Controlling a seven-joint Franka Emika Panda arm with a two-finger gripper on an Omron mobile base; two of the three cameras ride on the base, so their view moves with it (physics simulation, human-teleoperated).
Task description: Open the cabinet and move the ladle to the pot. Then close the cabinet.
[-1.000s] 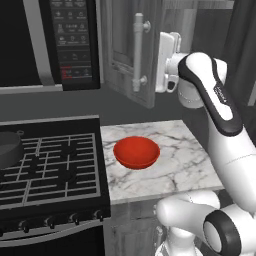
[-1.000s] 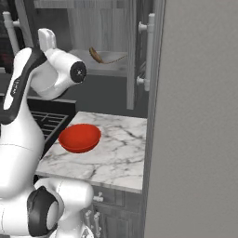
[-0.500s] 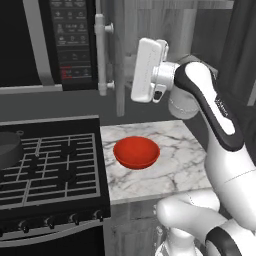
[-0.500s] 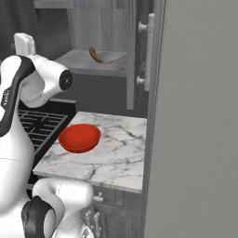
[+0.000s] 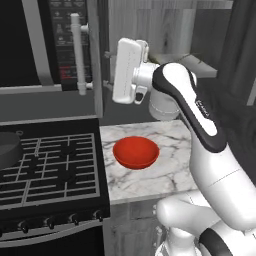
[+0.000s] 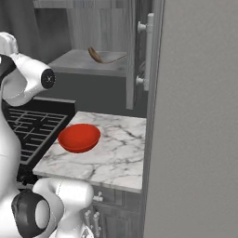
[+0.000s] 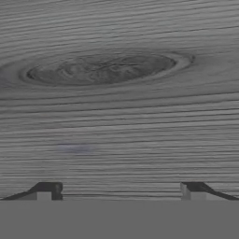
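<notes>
Both doors of the cabinet [image 5: 95, 60] are now standing swung wide, the left one pushed further than a second ago. The tool [image 7: 119, 189], released and empty, is facing grey wood grain. The ladle [image 6: 103, 56] is lying exposed on the shelf, ready for picking; the pot [image 5: 7, 152] is waiting far left.

Right ahead of the gripper [image 7: 119, 191] stands the grey wood-grain inner face of the open cabinet door [image 5: 98, 60], blocking any straight advance; its spread fingertips [image 7: 46, 190] sit close before the panel. Behind and to the side of the gripper, the cabinet [image 6: 88, 28] opening is free, its shelf [image 6: 79, 62] bare except for the ladle [image 6: 98, 56]. Below the gripper lies open air down to the worktop [image 5: 170, 165], where the red bowl [image 5: 136, 152] is the lone obstacle.
</notes>
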